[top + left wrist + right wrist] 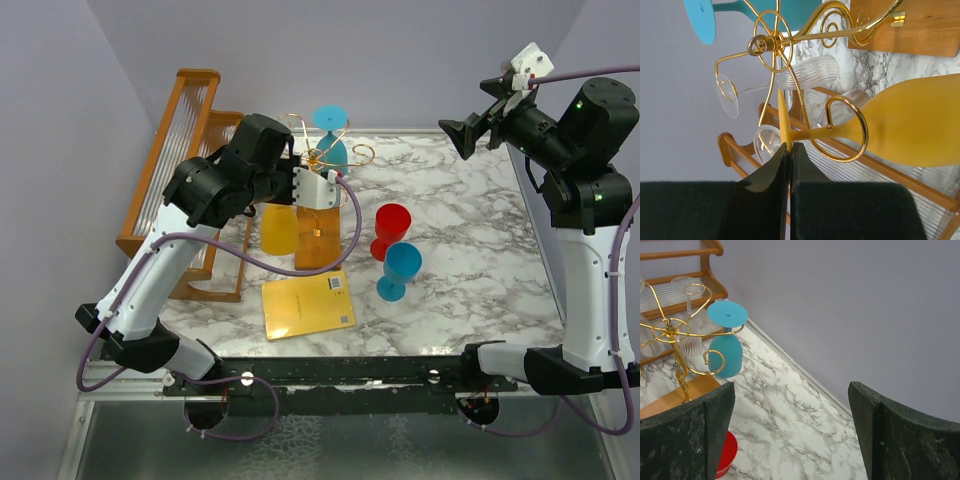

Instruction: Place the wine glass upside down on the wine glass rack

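While the left gripper (787,149) clamps the yellow glass (910,125) by its foot, the stem seems seated in a curl of the rack (765,44), bowl down; only release and retreat look left. Farther off, the right gripper (790,390) gapes, empty.

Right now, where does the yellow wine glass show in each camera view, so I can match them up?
Top external: left of centre, the yellow wine glass beside the rack's wooden base.
Left wrist: right half, its foot pinched in the left gripper.
Right wrist: not in it.
Shared landmark: the gold wire rack, seen in all three.
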Robot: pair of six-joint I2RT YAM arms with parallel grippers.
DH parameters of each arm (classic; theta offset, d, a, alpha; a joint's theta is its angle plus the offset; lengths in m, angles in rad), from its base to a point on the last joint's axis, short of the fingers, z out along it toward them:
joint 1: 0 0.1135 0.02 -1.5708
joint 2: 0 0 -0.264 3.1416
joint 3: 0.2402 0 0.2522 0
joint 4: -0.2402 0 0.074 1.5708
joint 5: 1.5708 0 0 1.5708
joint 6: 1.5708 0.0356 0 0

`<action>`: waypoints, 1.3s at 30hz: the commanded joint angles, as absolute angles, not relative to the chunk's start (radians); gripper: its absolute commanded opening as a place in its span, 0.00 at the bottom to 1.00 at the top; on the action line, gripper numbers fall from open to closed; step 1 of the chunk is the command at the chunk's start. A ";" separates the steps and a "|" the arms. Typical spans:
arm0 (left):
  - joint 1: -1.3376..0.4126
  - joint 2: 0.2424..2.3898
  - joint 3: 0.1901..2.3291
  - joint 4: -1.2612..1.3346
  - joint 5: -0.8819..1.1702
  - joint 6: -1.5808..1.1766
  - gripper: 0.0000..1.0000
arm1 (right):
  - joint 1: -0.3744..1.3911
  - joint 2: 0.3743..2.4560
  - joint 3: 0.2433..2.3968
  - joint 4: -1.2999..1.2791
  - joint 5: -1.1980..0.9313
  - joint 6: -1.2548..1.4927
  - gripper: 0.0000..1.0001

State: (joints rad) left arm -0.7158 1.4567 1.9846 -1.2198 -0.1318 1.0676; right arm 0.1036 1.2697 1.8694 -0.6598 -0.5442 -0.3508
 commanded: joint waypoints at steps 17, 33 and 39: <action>-0.719 1.406 2.013 -1.281 0.019 1.100 0.02 | 0.099 1.264 1.852 -0.657 -0.566 -0.362 0.95; -0.721 1.404 1.966 -1.242 0.079 1.072 0.07 | 0.094 1.255 1.842 -0.657 -0.571 -0.362 0.95; -0.720 1.402 1.942 -1.241 0.083 1.061 0.11 | 0.094 1.252 1.838 -0.657 -0.569 -0.364 0.95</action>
State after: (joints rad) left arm -0.7158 1.4288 1.9541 -1.2564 0.0452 1.0767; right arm 0.0971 1.2694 1.8462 -0.6598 -0.5484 -0.3538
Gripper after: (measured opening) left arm 0.097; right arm 0.947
